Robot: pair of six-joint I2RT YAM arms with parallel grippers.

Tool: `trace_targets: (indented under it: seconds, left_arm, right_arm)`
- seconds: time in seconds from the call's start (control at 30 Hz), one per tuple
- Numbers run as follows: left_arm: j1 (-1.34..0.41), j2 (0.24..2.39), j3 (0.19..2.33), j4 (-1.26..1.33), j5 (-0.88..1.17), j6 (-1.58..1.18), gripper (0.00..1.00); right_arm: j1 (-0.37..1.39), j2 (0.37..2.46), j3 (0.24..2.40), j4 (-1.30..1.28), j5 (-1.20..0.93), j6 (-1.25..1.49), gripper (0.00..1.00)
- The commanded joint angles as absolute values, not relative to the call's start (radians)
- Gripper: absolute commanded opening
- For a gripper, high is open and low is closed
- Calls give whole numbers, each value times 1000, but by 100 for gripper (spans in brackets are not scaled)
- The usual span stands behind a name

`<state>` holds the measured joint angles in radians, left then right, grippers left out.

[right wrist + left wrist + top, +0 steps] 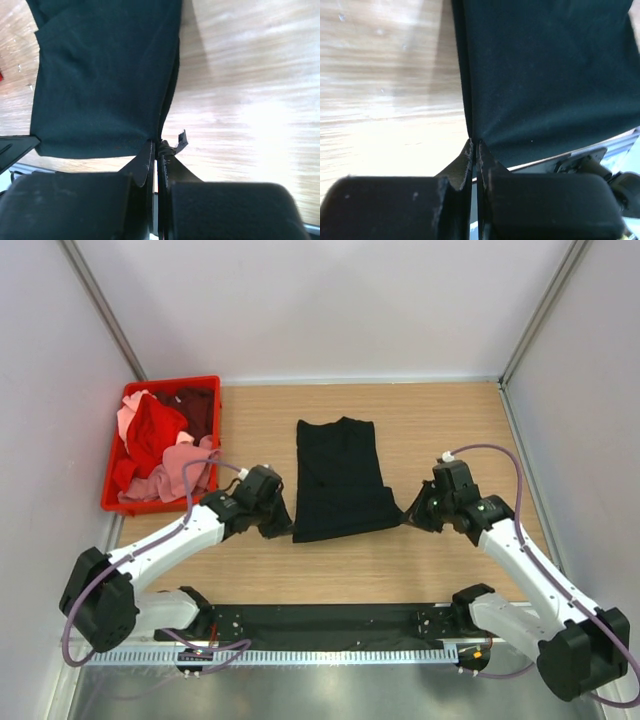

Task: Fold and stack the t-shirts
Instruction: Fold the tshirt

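L gripper [475,145] pressed shut, pinching near-left corner of black shirt [340,480]. R gripper [156,146] likewise on near-right corner. Shirt lies in middle of table [450,420] with near end lifted, looks narrowed lengthwise. Other shirts [160,440] heaped in crate [108,508], far left. I judge step = fold near hem to collar. My plan: move both corners together, same height, cloth taut btw arms, carry fwd, lay square on far edge. Risk: one pinch slips, fold skews.
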<state>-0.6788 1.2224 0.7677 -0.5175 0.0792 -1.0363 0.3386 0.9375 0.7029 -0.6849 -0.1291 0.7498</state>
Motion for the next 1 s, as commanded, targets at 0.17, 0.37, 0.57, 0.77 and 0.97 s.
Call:
trace_targets:
  seconds: [0.17,0.37,0.57,0.77,0.97]
  left_arm:
    - [-621,1351,1011,-673,-26,-966,0]
    - [-525,1457,1179,-704,-5,-924,0]
    - [-427,1601,1363,-735,87,-904,0]
    - [-347,1739,1540,-706,199,-908,0]
    - [-308,1873,1686,-678,254,-914,0]
  right_arm:
    - [336,1066,919,-681,-5,649,1]
    - [333,1196,1067,-643,32,611,1]
    - [327,1351,1215,-586,37,580,1]
    - [313,1508,1339,-534,12,578,1]
    - [273,1615,1430,-491,-67,586,1]
